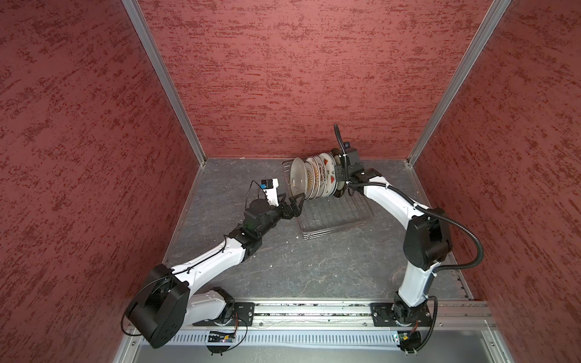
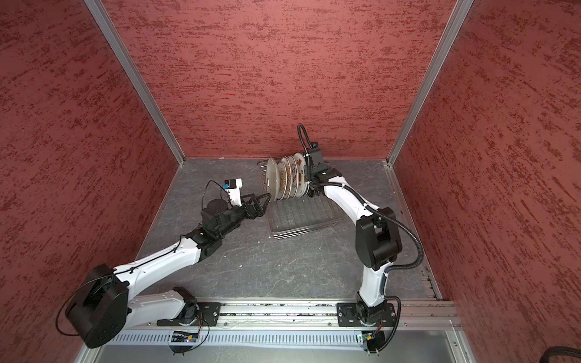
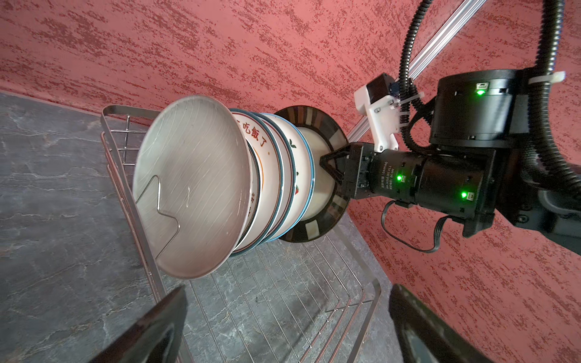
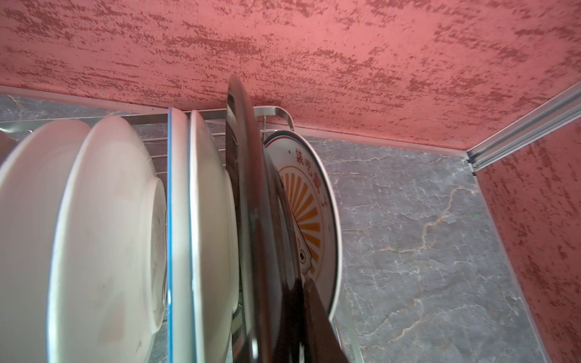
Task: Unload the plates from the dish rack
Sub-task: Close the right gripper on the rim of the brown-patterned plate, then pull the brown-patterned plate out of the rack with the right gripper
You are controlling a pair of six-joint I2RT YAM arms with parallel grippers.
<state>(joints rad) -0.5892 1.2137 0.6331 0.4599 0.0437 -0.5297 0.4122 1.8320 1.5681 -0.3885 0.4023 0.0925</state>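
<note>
Plates [image 3: 191, 185] stand on edge in the dish rack [image 3: 125, 109]; the right fingers [image 3: 327, 158] clamp the dark-rimmed plate [image 3: 314, 117].

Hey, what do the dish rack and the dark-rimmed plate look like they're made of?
The dish rack: bare metal wire, likely steel; thin silvery rods with bright reflections. The dark-rimmed plate: probably glazed ceramic; glossy striped rim catches highlights, though hard plastic can't be ruled out.

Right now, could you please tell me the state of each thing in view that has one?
left gripper: open, empty.
right gripper: shut on the dark-rimmed plate, at its rim.
dark-rimmed plate: on edge, gripped.
plain white plate: on edge, not gripped.
patterned plates: on edge, packed between those two.
dish rack: holding the plates at its far end.
</note>
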